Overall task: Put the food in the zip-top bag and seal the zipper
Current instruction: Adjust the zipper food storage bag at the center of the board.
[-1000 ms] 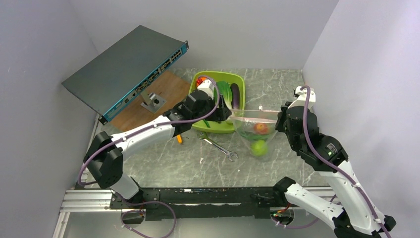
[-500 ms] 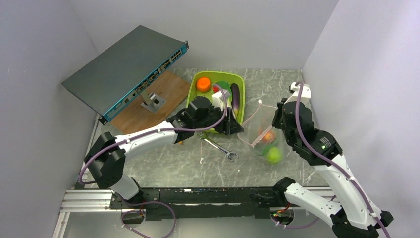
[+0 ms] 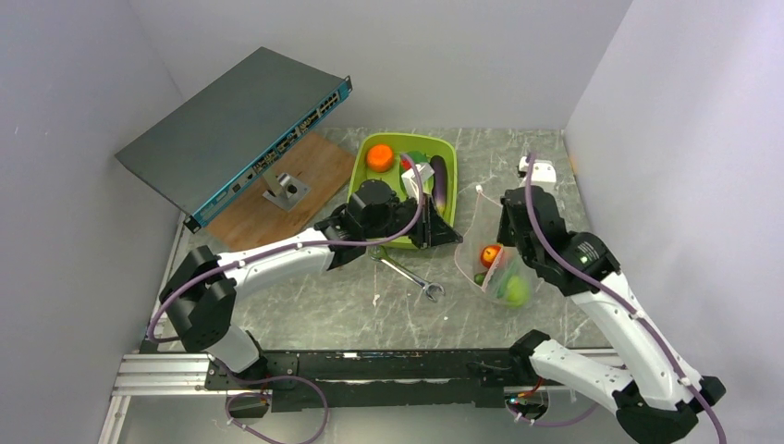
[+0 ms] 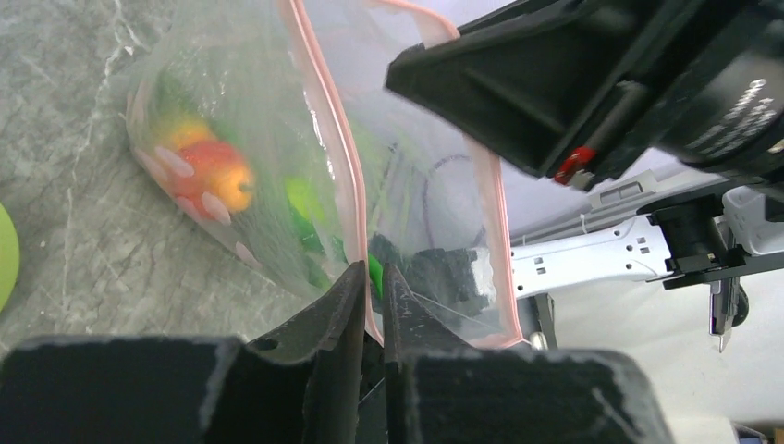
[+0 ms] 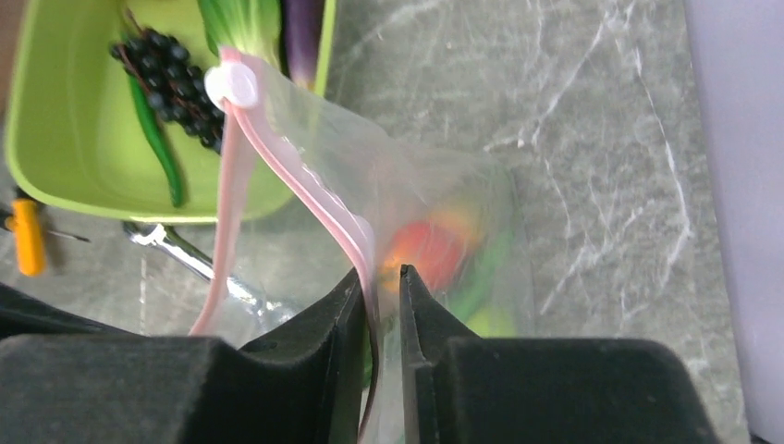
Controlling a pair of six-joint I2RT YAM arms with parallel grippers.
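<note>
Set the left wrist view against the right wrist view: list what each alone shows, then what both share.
Left wrist only: the right arm's black housing, seen past the zip-top bag. Right wrist only: the lime-green tub holding grapes and a green chili pepper, the wrench, the white slider. Both: the bag with the tomato inside, its pink zipper pinched by the left tool or the right tool.

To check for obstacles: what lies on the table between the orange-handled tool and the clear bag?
Only the silver wrench lies there; the right wrist view shows it best.
</note>
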